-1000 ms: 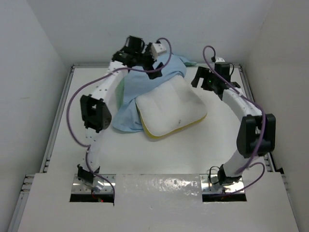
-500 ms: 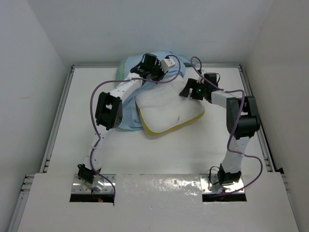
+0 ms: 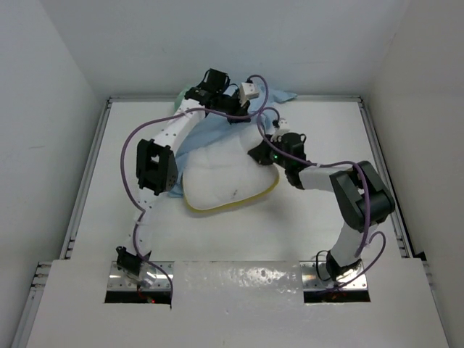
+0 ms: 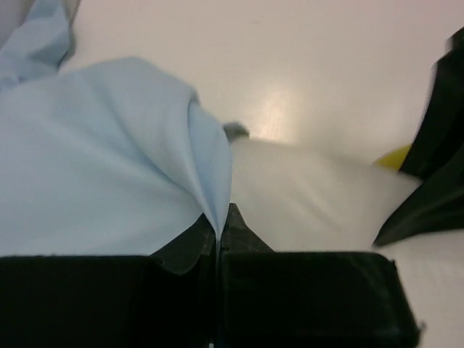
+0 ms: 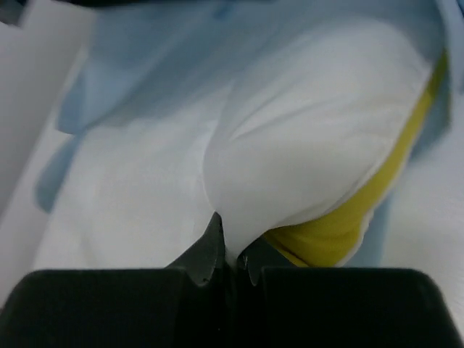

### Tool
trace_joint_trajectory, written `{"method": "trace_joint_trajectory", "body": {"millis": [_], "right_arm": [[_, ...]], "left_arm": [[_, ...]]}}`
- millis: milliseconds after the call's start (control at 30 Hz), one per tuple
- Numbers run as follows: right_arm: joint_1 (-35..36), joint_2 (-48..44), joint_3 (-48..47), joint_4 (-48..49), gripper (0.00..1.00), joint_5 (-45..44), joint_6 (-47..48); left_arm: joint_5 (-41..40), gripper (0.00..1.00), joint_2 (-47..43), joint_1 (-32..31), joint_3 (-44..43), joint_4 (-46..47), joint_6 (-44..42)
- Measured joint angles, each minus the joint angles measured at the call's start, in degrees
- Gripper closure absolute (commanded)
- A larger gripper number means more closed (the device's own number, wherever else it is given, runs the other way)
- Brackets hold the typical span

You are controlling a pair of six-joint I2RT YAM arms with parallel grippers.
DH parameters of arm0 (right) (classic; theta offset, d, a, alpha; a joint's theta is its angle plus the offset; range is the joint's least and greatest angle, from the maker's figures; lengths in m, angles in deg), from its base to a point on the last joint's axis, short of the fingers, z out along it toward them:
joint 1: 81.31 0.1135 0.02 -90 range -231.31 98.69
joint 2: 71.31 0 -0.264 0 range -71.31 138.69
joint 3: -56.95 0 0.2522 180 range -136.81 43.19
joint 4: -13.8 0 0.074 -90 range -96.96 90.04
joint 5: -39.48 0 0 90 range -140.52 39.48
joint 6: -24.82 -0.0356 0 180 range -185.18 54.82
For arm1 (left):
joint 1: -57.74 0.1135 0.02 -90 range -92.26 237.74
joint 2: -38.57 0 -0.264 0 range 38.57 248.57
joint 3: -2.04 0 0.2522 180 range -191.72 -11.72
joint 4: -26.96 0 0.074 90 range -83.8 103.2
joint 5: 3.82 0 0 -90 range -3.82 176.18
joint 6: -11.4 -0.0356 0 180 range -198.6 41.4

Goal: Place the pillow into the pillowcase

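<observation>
Nearest me, the two arm bases sit at the front edge of the white table (image 3: 304, 232), purple cables (image 3: 125, 156) looping off them. Just past them lies the pillow (image 3: 225, 181), plump in the middle of the table. Its yellow piping (image 3: 232, 206) curves along the near side and its white top is uncovered.

Look at the pillow's right-hand corner: the right gripper (image 3: 255, 154) is down on it. Its own camera settles it: the right gripper (image 5: 232, 254) has its jaws pressed together on a pinch of the pillow (image 5: 319, 130), with white cloth bunched up from between them. The yellow piping (image 5: 341, 225) is just beside the pinch.

Further back, the left arm reaches over the pillow's far edge, and the left gripper (image 3: 238, 116) comes down where white meets blue. Up close, the left gripper (image 4: 217, 235) is clamped tight on a thin fold of the light blue pillowcase (image 4: 94, 159). The cloth rises in a peak from the closed jaws, and the pillow (image 4: 312, 188) lies pale right behind it. A dark, blurred shape stands at the right edge of that view; what it is I cannot tell.

Farthest off, the pillowcase (image 3: 192, 139) spreads rumpled behind and to the left of the pillow, running up to the table's back edge. Part of it shows under the pillow's left side.
</observation>
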State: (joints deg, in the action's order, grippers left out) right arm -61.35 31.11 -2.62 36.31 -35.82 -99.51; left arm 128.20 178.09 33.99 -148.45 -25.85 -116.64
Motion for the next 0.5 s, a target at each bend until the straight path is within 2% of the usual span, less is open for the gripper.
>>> {"method": "trace_joint_trajectory", "body": {"millis": [167,267,300,400,500], "right_arm": [[7.2,-0.2,-1.0,11.6,1.0,-8.2,-6.2],[7.5,1.7,-2.1,16.9,1.0,-18.1,-9.7],[7.6,2.4,-2.0,17.9,1.0,-24.9,-11.8],[8.2,3.4,-2.0,14.3,1.0,-37.7,-16.7],[8.5,3.4,-4.8,1.5,1.0,-49.2,-24.3]], "left_arm": [[8.2,1.0,-5.4,-0.3,-0.6,-14.0,-7.3],[10.4,1.0,-8.0,-0.5,1.0,-22.5,-12.5],[10.6,1.0,-8.8,-0.7,2.2,-23.7,-13.0],[10.0,1.0,-10.6,-1.2,5.9,-25.2,-14.4],[8.2,1.0,-11.8,-1.9,8.2,-25.3,-14.8]]}}
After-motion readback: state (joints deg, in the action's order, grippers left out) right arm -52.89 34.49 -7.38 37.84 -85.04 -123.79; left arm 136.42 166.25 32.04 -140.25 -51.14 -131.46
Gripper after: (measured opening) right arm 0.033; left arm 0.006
